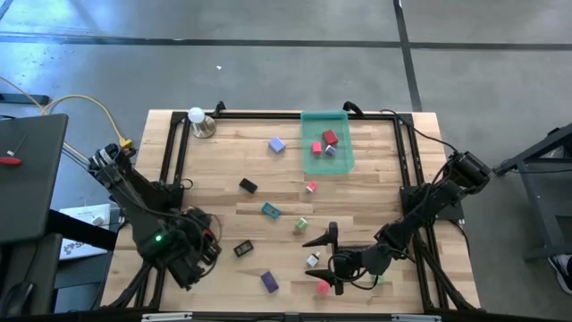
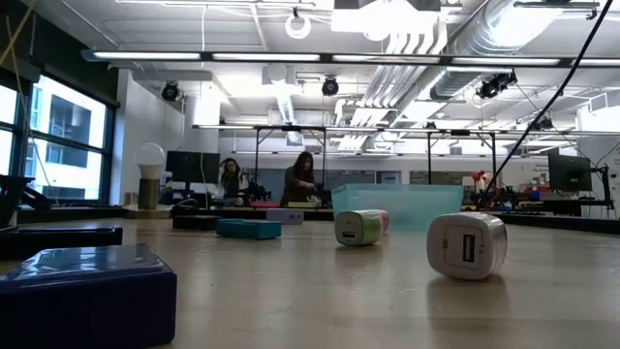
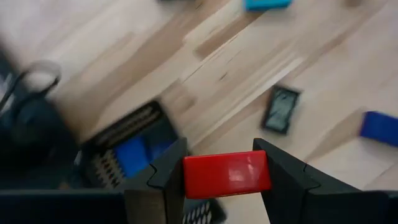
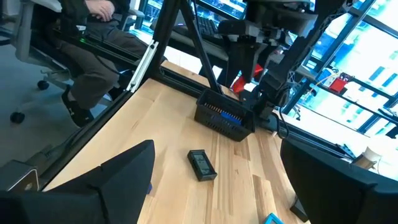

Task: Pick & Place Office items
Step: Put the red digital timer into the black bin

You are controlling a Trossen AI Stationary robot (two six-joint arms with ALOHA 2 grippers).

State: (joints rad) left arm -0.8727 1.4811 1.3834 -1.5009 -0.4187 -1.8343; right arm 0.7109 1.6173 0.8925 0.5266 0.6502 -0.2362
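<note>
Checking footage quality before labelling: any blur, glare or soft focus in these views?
Left wrist view: the table and the black item are smeared, while the red block in the left hand stays fairly crisp. Low view: the near purple block is soft; ceiling lights glare. High view: evenly lit.

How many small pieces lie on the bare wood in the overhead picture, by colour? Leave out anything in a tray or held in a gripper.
Purple pieces: 2
Black pieces: 2
Red or pink pieces: 2
Teal piece: 1
Green pieces: 2
White piece: 1
Total: 10
</note>
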